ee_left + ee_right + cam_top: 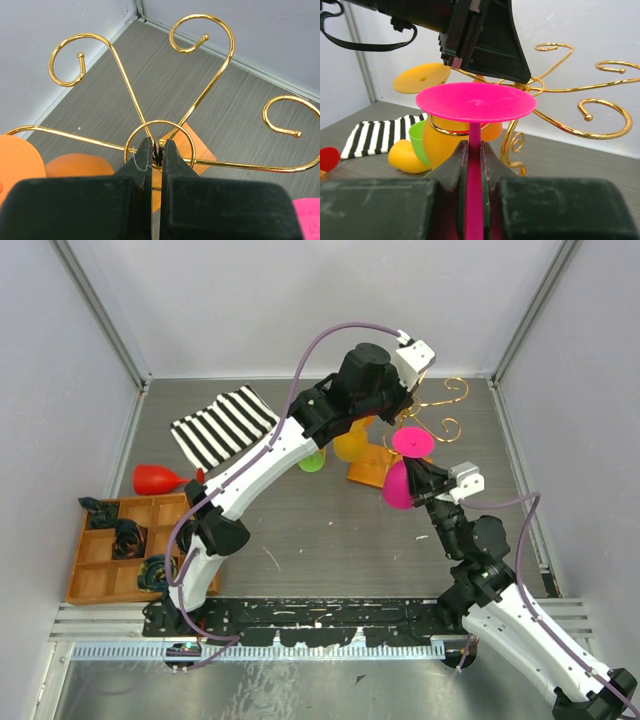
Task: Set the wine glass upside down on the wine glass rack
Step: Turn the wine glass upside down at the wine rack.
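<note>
Right tool (474,150) tight on wine glass (476,102), foot beside rack (197,147) arms — left tool (157,150) pinching rack's ring

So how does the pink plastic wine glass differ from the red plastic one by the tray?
The pink plastic wine glass is upside down, foot on top; the red plastic wine glass lies on its side. The pink one is gripped at its stem by the right gripper, beside the gold wire rack; the red one rests free on the table. Both are stemmed glasses.
</note>
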`<state>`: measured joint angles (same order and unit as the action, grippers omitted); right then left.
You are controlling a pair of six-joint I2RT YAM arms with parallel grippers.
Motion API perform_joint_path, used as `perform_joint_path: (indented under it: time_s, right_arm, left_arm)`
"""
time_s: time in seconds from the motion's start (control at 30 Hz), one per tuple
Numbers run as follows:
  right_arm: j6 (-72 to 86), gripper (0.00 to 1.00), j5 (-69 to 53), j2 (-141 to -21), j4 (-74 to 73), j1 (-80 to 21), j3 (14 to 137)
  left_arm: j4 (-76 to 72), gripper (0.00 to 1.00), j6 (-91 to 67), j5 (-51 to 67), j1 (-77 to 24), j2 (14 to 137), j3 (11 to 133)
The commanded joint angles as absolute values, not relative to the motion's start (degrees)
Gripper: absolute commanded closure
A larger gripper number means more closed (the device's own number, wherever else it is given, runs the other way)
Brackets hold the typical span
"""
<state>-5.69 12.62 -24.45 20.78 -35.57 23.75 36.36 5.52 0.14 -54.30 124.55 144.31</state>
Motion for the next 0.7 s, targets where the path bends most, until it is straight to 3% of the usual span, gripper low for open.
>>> perform_joint_path:
  time_s: [0.0, 0.27, 0.67]
  right_arm:
    - [-10.55, 0.99, 15.16, -26.96, 30.69, -35.94, 22.7]
    - [-13.3, 0.99, 15.92, -33.61, 36.43, -35.95, 21.92]
    - [-15.61, 0.99, 5.98, -37.62, 43.44, -35.92, 20.48]
  left_arm:
    - [34.9, 1.0, 5.8, 0.39, -54.72, 121.65, 144.38]
    - [35.41, 1.0, 5.8, 0.26, -54.83, 122.07, 144.41]
    - [35.53, 1.0, 5.6, 0.09, -55.03, 122.47, 144.6]
